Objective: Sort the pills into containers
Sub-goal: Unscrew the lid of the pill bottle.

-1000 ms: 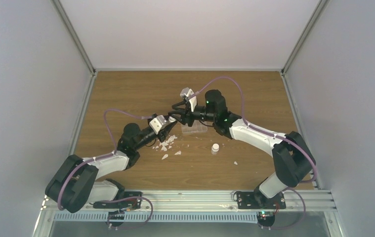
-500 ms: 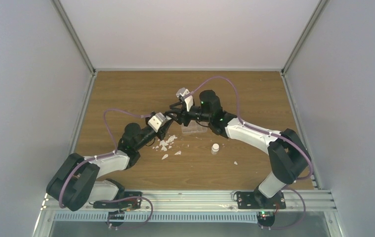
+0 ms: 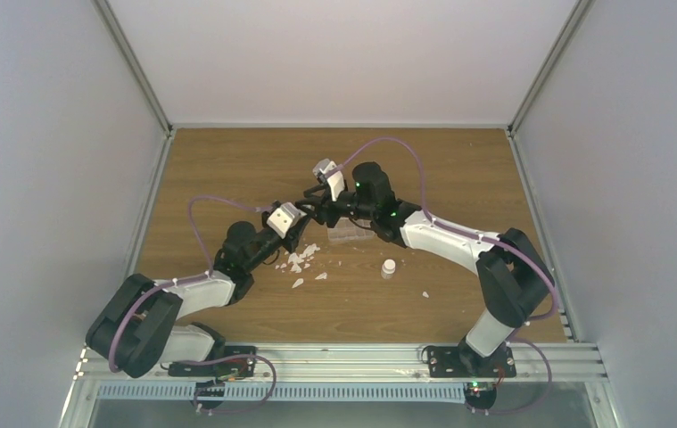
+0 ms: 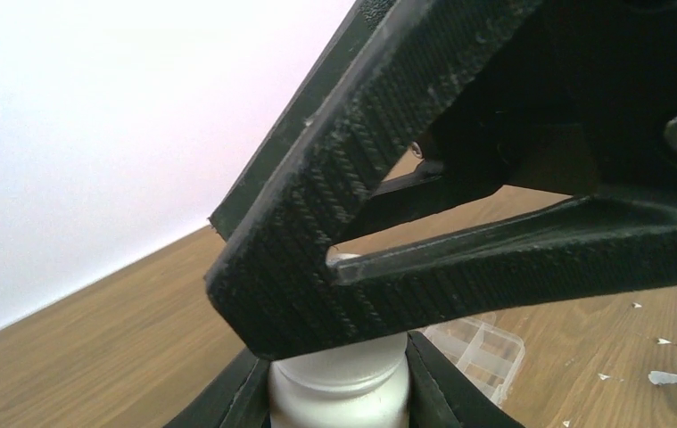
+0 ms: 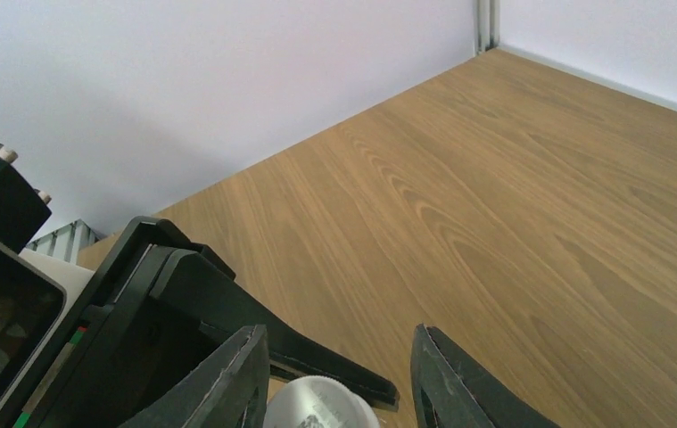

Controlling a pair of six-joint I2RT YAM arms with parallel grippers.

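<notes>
Two arms meet over the middle of the table. The left gripper is clamped on a small white bottle. The right gripper stands with its jaws apart on either side of the bottle's cap, one finger close against it and a gap at the other.

The clear box lies flat just right of that meeting point. Its long axis runs left to right, its compartments seem to face up, and part of it is hidden under the right arm. No pills can be made out; they are presumably inside the bottle.

One risk is an off-centre close on the cap, which could twist the bottle in the left grip. Another is the cap coming free while the bottle is beside the box rather than over it, scattering pills among the white flakes on the near side.
</notes>
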